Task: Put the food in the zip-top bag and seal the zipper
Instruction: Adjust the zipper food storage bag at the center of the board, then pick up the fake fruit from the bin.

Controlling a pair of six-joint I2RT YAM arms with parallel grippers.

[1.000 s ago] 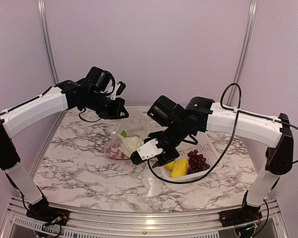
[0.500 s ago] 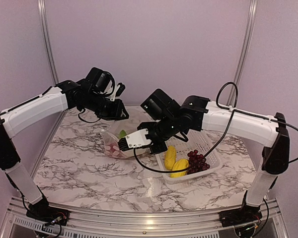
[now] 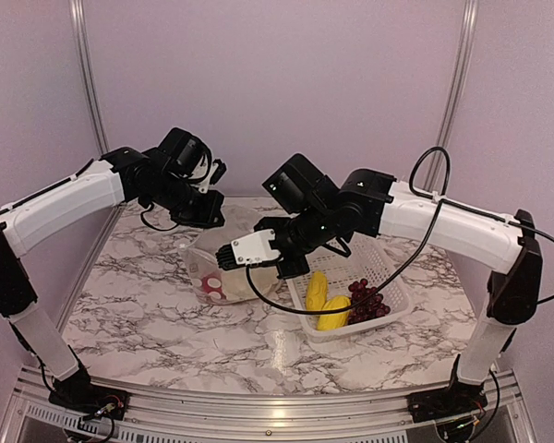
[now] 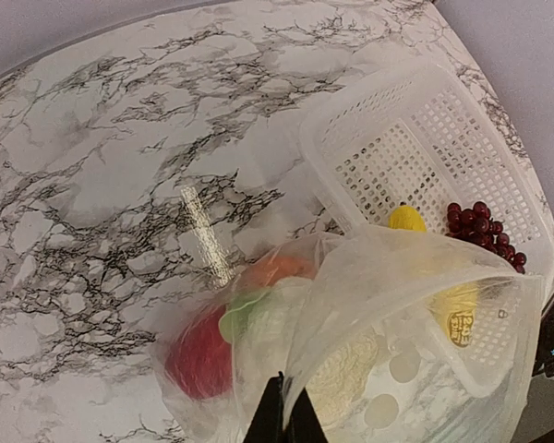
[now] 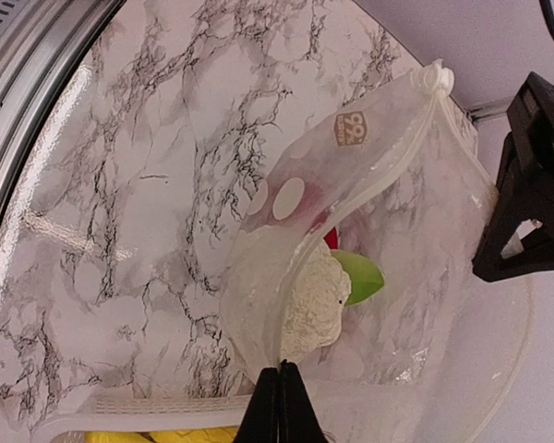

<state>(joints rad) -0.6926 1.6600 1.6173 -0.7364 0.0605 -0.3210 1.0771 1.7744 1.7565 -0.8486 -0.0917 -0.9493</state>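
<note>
The zip-top bag (image 3: 223,273) hangs between both grippers over the marble, mouth held apart. Inside lie the white cauliflower (image 5: 311,297) with its green leaf (image 5: 361,278), a red piece (image 4: 199,356) and the orange pumpkin (image 4: 277,269). My left gripper (image 4: 283,417) is shut on the bag's far edge, also seen from above (image 3: 206,213). My right gripper (image 5: 279,404) is shut on the near mouth edge by the zipper (image 5: 380,168), in the top view (image 3: 222,261). Two yellow pieces (image 3: 318,290) (image 3: 333,314) and the purple grapes (image 3: 370,300) lie in the basket.
The white perforated basket (image 3: 385,269) stands right of the bag, its near corner touching the plastic (image 4: 415,152). Pale walls and metal rails close the table at the back and sides. My left gripper's black body (image 5: 534,189) shows beyond the bag in the right wrist view.
My right gripper has moved slightly left and up at the bag's mouth and shut on its near edge. The bag now stands pulled up between both grippers.
</note>
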